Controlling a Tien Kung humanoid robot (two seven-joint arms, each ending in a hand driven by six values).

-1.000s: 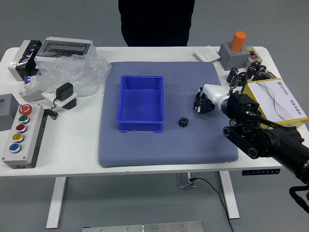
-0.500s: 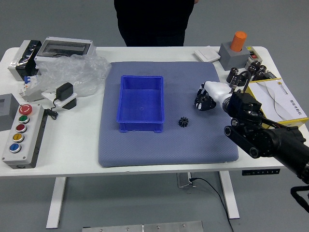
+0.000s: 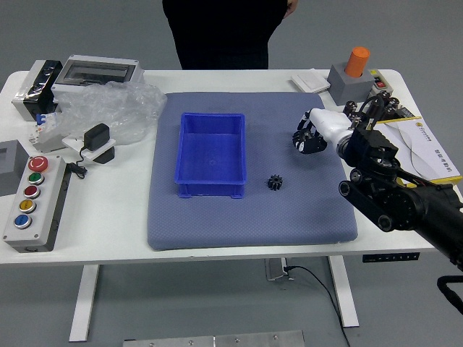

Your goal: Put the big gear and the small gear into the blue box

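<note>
And the right hand (image 3: 332,124) has the big gear (image 3: 309,140), out to the right of the blue box (image 3: 211,189)! The fingers are bent down and pinching that dark gear at their tips, its far side tucked up against them; whether its underside touches the mat (image 3: 253,224), I can't tell from here. The black right arm (image 3: 394,202) slants in from the right, well apart from the box. Over to the small gear (image 3: 275,182), lying on the mat, just off the near right corner of the box, nothing touching it. The box sits upright on the mat, bare blue floor inside. Beyond the box, past the far edge of the surface (image 3: 108,224), stands a person in black (image 3: 224,32), one hand (image 3: 291,7) hanging at their side, touching nothing on the surface. Left of the box, crumpled clear plastic (image 3: 130,112), and farther left a grey button panel (image 3: 48,220). Far to the right of it, a yellow tray (image 3: 448,180) with papers, partly behind the arm.
</note>
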